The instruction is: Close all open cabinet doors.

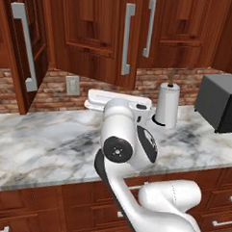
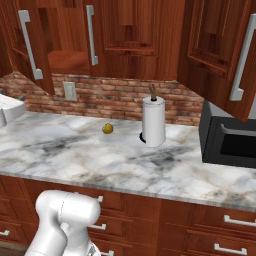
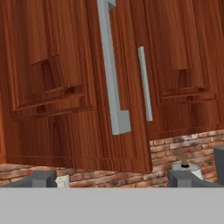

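Observation:
Reddish-brown cabinet doors hang above the counter. The far-left door (image 1: 22, 50) (image 2: 30, 50) stands swung wide open. The middle door (image 1: 100, 35) (image 3: 74, 83), with a long grey bar handle (image 3: 111, 65), is ajar, and in the right base view a shelf (image 2: 65, 56) shows behind it. Next to it, a door (image 1: 175, 29) (image 3: 183, 65) looks shut. At the right, another door (image 2: 220, 45) stands open over the microwave. My gripper (image 3: 113, 181) is open and holds nothing. It faces the ajar door from below without touching it.
A paper towel roll (image 1: 166, 103) (image 2: 153, 121) stands on the marble counter (image 1: 44, 143). A dark microwave (image 1: 220, 101) (image 2: 230, 142) sits at the right. A small yellowish object (image 2: 107, 128) lies near the brick wall, which has an outlet (image 2: 70, 91). Drawer fronts run below the counter.

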